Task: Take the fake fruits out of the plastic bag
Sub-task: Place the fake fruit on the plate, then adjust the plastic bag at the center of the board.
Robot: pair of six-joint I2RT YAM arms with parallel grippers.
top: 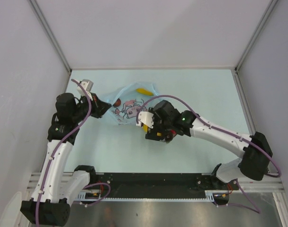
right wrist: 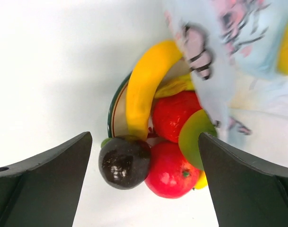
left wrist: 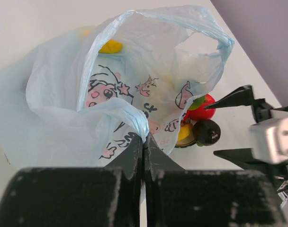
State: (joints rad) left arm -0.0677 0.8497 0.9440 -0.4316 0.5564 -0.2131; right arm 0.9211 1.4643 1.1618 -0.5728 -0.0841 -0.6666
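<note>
**Most fruit out, a yellow piece and a round reddish one left in the bag**

On the left, the left claw (left wrist: 144, 144) was clenched on a fold of the blue bag (left wrist: 134, 71) near its mouth. On the right, the right claw (right wrist: 144, 136) was spread wide and gripped nothing, with one jaw on either side of the fruit pile.

The pile was a banana (right wrist: 146, 90), a red apple (right wrist: 175, 113), a red ball (right wrist: 171, 172), a dark fruit (right wrist: 125, 162) and a green fruit (right wrist: 196, 137). They were heaped on a small plate (right wrist: 116, 111) just outside the bag mouth. The bag's edge overlapped the banana's far tip.

Progress, as a judgement: mostly done. A yellow piece (left wrist: 110, 46) showed through the plastic, so it was inside; which fruit it was, cannot tell. What was left was that piece and a round reddish fruit in the bag, plus getting the bag off the pile.

The bag lay toward the far edge of the counter (top: 196, 85), left of centre. In the top view the pile was hidden under the right arm.

The counter was pale blue-green, plain and matte. Grey-white walls (top: 148, 28) closed it in on three sides, with metal posts at the far corners.
</note>
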